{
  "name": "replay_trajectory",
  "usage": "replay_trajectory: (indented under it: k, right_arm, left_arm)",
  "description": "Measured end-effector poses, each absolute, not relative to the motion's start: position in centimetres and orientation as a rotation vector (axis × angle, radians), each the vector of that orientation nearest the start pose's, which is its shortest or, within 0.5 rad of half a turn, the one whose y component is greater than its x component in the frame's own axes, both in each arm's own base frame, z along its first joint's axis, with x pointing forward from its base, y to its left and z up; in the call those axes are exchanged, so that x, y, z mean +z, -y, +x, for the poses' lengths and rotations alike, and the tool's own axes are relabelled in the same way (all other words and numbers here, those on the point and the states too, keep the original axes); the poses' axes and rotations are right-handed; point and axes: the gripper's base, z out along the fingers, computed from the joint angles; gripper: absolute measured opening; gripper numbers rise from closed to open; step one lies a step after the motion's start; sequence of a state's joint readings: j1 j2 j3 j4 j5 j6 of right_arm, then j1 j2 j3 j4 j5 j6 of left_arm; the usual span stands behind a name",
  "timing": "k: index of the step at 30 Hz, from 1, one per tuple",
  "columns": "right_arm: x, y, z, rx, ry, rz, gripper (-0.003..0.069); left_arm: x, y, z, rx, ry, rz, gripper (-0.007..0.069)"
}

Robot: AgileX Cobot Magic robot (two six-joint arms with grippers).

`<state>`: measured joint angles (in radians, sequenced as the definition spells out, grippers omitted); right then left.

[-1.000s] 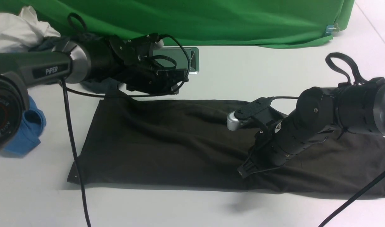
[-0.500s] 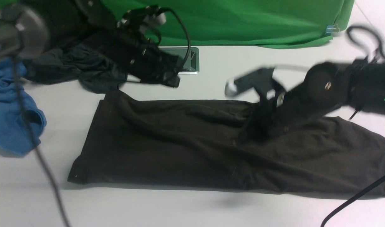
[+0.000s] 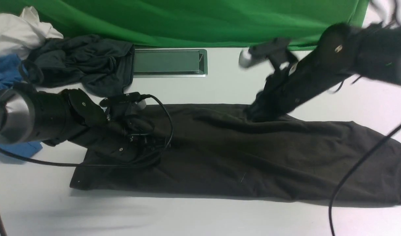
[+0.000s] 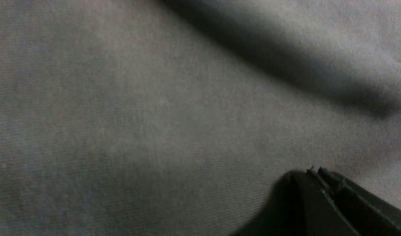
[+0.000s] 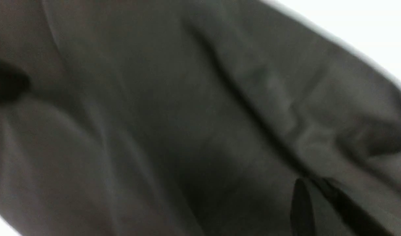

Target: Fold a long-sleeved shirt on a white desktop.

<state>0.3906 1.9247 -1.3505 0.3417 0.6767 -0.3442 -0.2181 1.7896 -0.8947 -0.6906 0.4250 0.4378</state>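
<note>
Front view gives you the long-sleeved shirt (image 3: 236,157) spread lengthwise across the white desktop (image 3: 220,88). Your left gripper (image 3: 154,144) rests on its left part, jaws closed. Your right gripper (image 3: 253,115) hovers above the shirt near its far edge, jaws closed too, though you cannot tell whether they pinch cloth.

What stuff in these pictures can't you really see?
The long-sleeved shirt: right end runs off the front view's right edge; sleeves and collar lost in the fold.
The right gripper: blurred in the front view; whether it touches the shirt is unclear.
The left gripper: black on dark cloth in the front view, tip indistinct.
The blue garment: partly behind the left arm, cut by the left edge.
</note>
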Motion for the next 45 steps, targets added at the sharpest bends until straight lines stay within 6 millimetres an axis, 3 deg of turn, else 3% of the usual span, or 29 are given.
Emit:
replay_trajectory:
  k: [5, 8, 14, 17, 22, 26, 30, 31, 32, 34, 35, 38, 42, 43, 45]
  right_arm:
    - [16.0, -17.4, 37.2, 0.366, -2.702, -0.697, 0.0025]
    - [15.3, -17.4, 37.9, 0.344, -2.659, -0.674, 0.0025]
    - [16.4, -15.4, 40.7, 0.291, -2.490, -0.482, 0.0025]
    - [17.1, -12.4, 42.4, 0.267, -2.439, -0.311, 0.0026]
    - [18.2, -9.0, 42.9, 0.282, -2.519, -0.198, 0.0032]
    - [21.0, -8.4, 41.7, 0.300, -2.538, -0.234, 0.0046]
    - [27.8, -8.6, 39.5, 0.319, -2.394, -0.250, 0.0142]
    - [27.8, -8.7, 39.5, 0.320, -2.394, -0.252, 0.0142]
    - [30.4, -9.2, 38.4, 0.325, -2.323, -0.283, 0.0207]
    - [31.8, -9.7, 37.5, 0.331, -2.282, -0.306, 0.0253]
    - [33.2, -10.5, 36.6, 0.342, -2.245, -0.344, 0.0302]
    - [35.0, -12.3, 34.6, 0.363, -2.189, -0.441, 0.0365]
    - [35.8, -13.2, 32.8, 0.378, -2.167, -0.507, 0.0381]
    - [35.9, -13.2, 32.0, 0.381, -2.165, -0.516, 0.0382]
    - [35.9, -12.9, 31.2, 0.371, -2.166, -0.526, 0.0383]
  left_arm:
    - [13.9, 9.5, 31.4, -0.494, -2.757, 0.075, 0.0021]
    - [13.8, 9.5, 31.4, -0.497, -2.758, 0.070, 0.0021]
    - [13.8, 9.5, 31.4, -0.498, -2.760, 0.070, 0.0021]
    - [13.8, 9.5, 31.4, -0.499, -2.762, 0.071, 0.0021]
    - [13.8, 9.5, 31.3, -0.499, -2.760, 0.087, 0.0021]
    - [14.6, 9.5, 31.3, -0.507, -2.743, 0.101, 0.0021]
    - [16.7, 9.9, 31.1, -0.567, -2.748, 0.173, 0.0021]
    - [17.0, 10.0, 31.0, -0.576, -2.746, 0.175, 0.0021]
    - [18.8, 10.2, 31.0, -0.610, -2.722, 0.176, 0.0028]
    - [20.1, 10.3, 30.9, -0.629, -2.704, 0.165, 0.0033]
    - [21.8, 10.2, 30.8, -0.634, -2.686, 0.147, 0.0051]
    - [24.7, 9.5, 29.9, -0.559, -2.675, 0.135, 0.0105]
    - [26.5, 7.8, 28.3, -0.340, -2.715, 0.099, 0.0188]
    - [27.2, 6.5, 27.6, -0.173, -2.732, 0.051, 0.0256]
    - [27.6, 5.1, 27.2, -0.038, -2.752, -0.037, 0.0328]
